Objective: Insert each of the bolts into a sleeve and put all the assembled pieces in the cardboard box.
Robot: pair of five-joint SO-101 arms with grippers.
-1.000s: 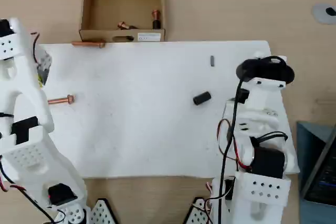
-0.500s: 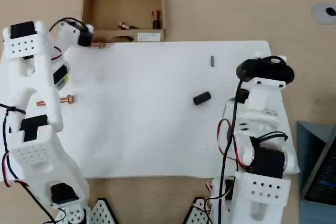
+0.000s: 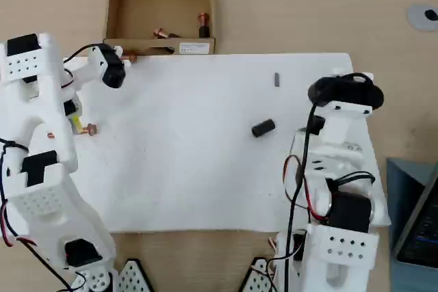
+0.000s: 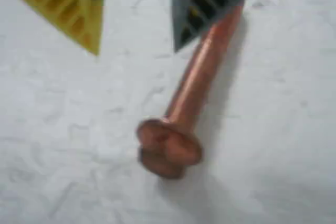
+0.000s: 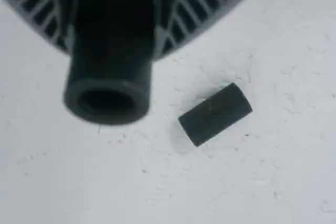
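Left tool [image 4: 136, 45] spread over bolt [image 4: 189, 98] near mat [image 3: 191, 189] edge; right tool [image 5: 113, 19] clamps sleeve [image 5: 110, 77].

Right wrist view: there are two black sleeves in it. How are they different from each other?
The held sleeve is clamped in the right gripper, while the loose sleeve lies by itself on the white mat with nothing touching it. The held sleeve points its open end at the camera, so you can see its hole. The loose sleeve shows mostly its side. Both are short black tubes.
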